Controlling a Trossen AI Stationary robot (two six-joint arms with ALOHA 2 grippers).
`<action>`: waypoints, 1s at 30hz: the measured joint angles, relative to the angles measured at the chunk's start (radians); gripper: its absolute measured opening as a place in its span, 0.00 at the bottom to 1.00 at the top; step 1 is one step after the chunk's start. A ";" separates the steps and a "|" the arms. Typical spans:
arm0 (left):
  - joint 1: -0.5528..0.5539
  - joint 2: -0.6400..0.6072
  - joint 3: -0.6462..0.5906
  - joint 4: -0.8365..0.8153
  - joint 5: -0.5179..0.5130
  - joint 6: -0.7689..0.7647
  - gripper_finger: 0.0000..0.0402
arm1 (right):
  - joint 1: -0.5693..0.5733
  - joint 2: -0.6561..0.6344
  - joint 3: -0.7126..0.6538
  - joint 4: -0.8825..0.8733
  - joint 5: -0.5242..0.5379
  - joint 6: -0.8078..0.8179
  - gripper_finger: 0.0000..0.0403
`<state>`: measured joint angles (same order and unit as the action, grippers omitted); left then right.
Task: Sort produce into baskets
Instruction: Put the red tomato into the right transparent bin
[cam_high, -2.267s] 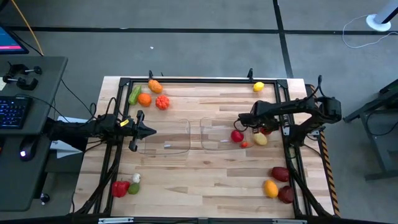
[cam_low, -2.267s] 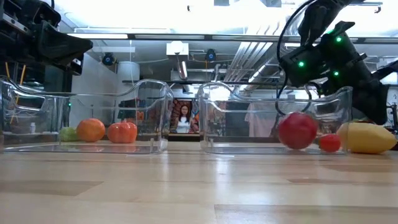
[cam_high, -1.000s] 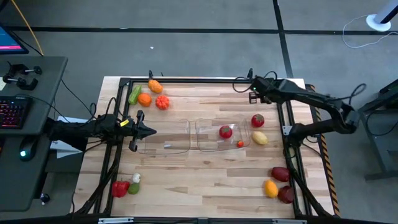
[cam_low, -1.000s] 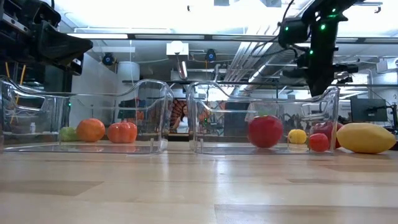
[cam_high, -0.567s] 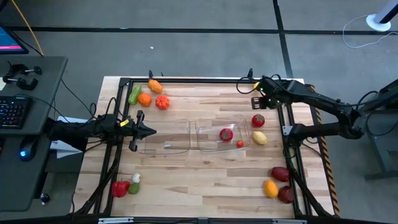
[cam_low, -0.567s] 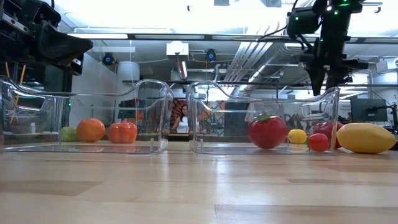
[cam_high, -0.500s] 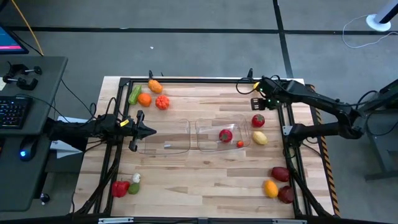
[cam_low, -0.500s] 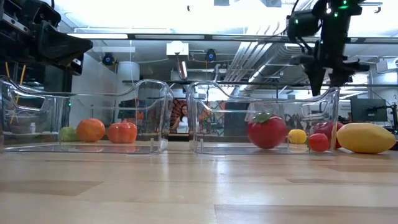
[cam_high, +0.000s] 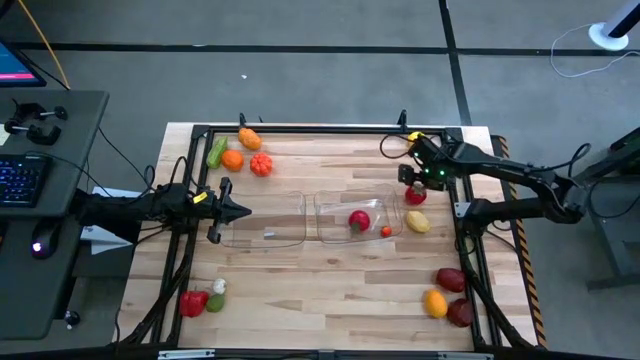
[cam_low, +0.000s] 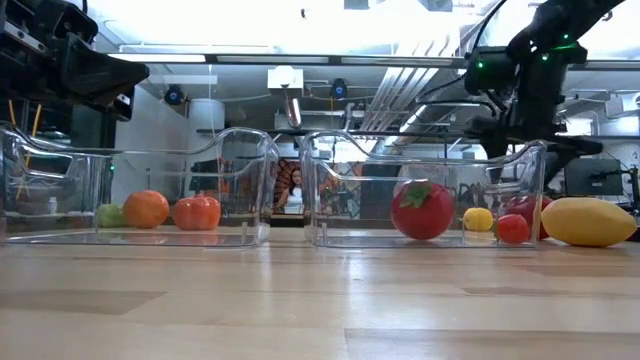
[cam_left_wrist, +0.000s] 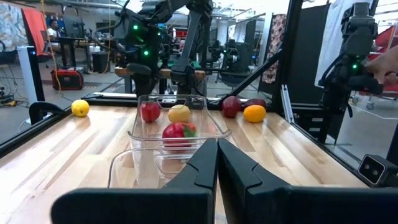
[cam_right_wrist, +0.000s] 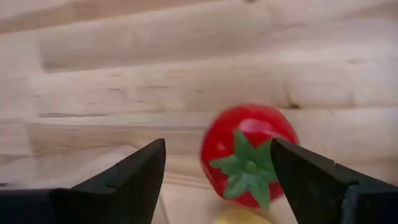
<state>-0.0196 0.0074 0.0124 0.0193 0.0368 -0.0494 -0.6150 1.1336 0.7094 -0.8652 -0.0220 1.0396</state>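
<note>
High view: the right gripper (cam_high: 412, 180) is hanging over the red tomato (cam_high: 415, 195) sitting on the table just past the right basket (cam_high: 330, 235), at about 3 o'clock from it. The right arm is reaching in from the 3 o'clock edge, stretched nearly flat across the far right corner. Inside that basket there's a red tomato-looking piece (cam_high: 359, 220) and a tiny red one (cam_high: 386, 232). A pale yellow piece (cam_high: 418, 223) is lying just at 5 o'clock of the tomato. The left gripper (cam_high: 222, 210) is parked at 9 o'clock of the left basket (cam_high: 290, 240), arm lying level.

Low view: the right gripper (cam_low: 522, 135) is dangling from above behind the right basket (cam_low: 330, 190), pointing down. A red tomato (cam_low: 422, 210) is sitting inside the tub, and orange pieces (cam_low: 146, 208) are showing through the left basket (cam_low: 240, 170).

Left wrist view: the left gripper's fingers (cam_left_wrist: 205, 165) are pressed together, nothing between them, aimed along the table at both baskets (cam_left_wrist: 149, 124) with a red tomato inside the farther one.

Right wrist view: the right gripper's fingers (cam_right_wrist: 134, 174) are spread wide, looking straight down at the tomato (cam_right_wrist: 249, 155), which is sitting between them, nearer one finger. They're not touching it as far as I can tell.
</note>
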 joint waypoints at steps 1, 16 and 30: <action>0.000 0.000 0.000 0.000 0.000 0.000 0.00 | 0.000 0.000 0.001 0.009 -0.003 -0.001 0.70; 0.000 0.000 0.000 0.000 0.000 0.000 0.00 | 0.015 0.000 0.001 -0.095 0.062 0.000 0.70; 0.000 0.000 0.000 0.000 0.000 0.000 0.00 | 0.106 0.143 0.006 -0.043 0.104 0.045 0.71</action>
<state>-0.0196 0.0074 0.0121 0.0189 0.0372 -0.0494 -0.5091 1.2764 0.7158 -0.9082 0.0817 1.0843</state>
